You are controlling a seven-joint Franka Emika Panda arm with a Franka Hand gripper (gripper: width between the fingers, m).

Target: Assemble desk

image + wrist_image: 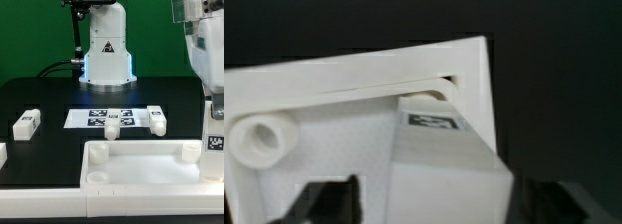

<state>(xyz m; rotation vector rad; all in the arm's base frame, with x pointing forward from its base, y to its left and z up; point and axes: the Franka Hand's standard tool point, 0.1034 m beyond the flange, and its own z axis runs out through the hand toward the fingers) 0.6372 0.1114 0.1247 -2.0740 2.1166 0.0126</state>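
**End effector [438, 200] closed above the panel [140, 170], at the corner on the exterior view's right.**
Its fingers [327, 200] are closed on a tagged leg [213, 140] upright there. The panel lies near on the black desk [50, 100]. The plastic looks stiff, light and probably slick, so legs are best gripped mid-length across their flat sides.

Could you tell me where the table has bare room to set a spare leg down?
Bare table lies between the leg on the exterior view's left and the marker board, and in front of that leg, beside the desk panel. It is crowded where two legs lie at the marker board's front edge, and around the gripper.
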